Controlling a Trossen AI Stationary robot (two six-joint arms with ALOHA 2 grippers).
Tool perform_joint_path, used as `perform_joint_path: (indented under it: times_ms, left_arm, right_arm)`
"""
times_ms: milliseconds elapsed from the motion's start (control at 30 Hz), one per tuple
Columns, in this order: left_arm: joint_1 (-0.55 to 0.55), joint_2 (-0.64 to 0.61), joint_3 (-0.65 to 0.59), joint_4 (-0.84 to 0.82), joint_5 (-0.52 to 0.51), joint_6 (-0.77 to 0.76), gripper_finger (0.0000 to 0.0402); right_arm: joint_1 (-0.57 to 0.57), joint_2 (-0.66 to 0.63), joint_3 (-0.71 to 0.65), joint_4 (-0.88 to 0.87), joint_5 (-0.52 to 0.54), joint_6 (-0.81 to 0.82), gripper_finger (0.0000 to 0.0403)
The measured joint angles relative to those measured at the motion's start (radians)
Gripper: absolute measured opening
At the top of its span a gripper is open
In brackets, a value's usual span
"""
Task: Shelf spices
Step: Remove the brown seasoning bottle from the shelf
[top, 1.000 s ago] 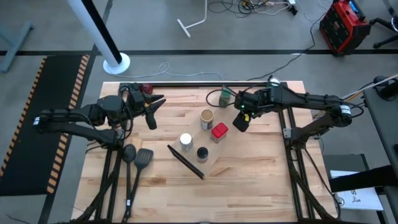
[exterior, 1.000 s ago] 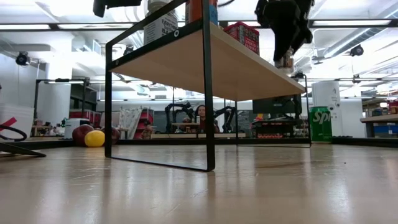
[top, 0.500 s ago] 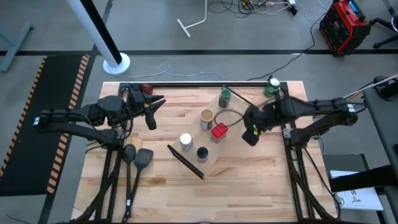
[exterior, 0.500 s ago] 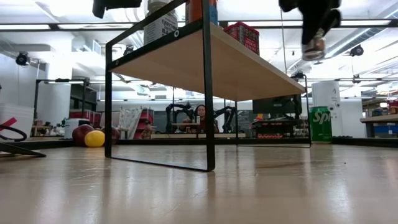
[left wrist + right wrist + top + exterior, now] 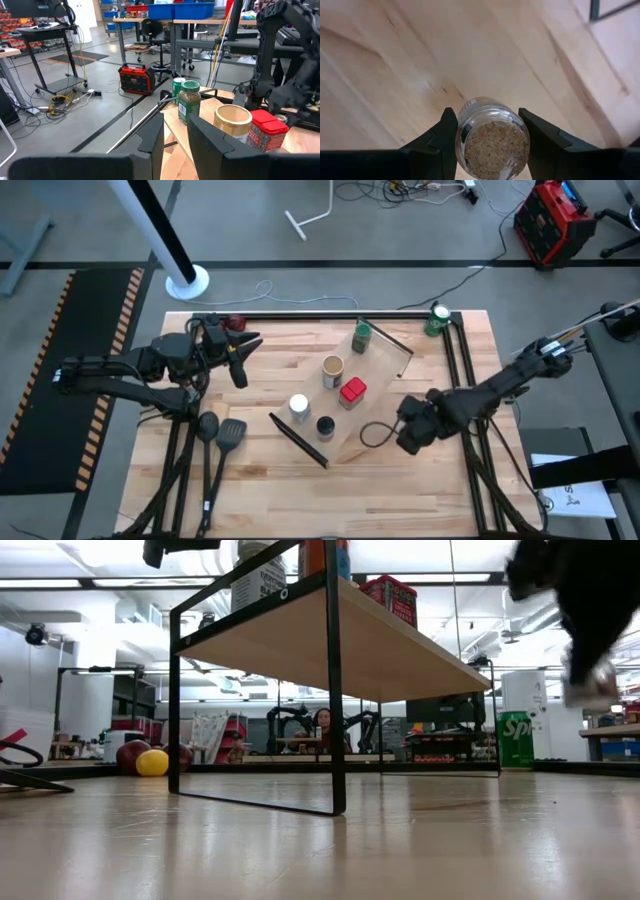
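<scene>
The shelf is a slanted light-wood rack with black end bars in the middle of the table. Five spices stand on it, with green, tan, red square, white and black tops. My right gripper is shut on a small glass spice jar above the table, right of the shelf's near end. My left gripper waits at the far left, raised. Its fingers stand a little apart with nothing between them. My right gripper pinches the jar's round glass wall between its two fingers, one on each opposite side. The fingers point steeply down from above. The jar's end facing the wrist shows brown grains. It hangs clear of the table.
A green can stands at the far right corner. A black spoon and a black spatula lie near the left front. Fruit lies at the far left. A black cable loop hangs beside my right gripper. Bare wood lies right of the shelf.
My right gripper has swung from beside the red-topped jar over the shelf toward the table's near right, sinking as it went and turning about its wrist. The glass jar has gone with it, held clear of the table throughout.
</scene>
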Motion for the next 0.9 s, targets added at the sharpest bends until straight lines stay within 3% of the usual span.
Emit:
perform_joint_path:
  times_ms: [200,533,900]
  left_arm:
    - [0.001,-0.006,0.000,0.001,0.000,0.015,0.0070]
    - [0.001,-0.021,0.000,0.019,0.000,0.045,0.0063]
    - [0.001,-0.035,0.000,0.020,0.000,0.045,0.0060]
  right_arm:
    - [0.035,0.001,-0.131,0.033,-0.016,0.079,0.0156]
    - [0.038,-0.003,-0.185,0.051,-0.054,0.137,0.0158]
    - [0.051,-0.073,-0.304,0.118,-0.079,0.086,0.0158]
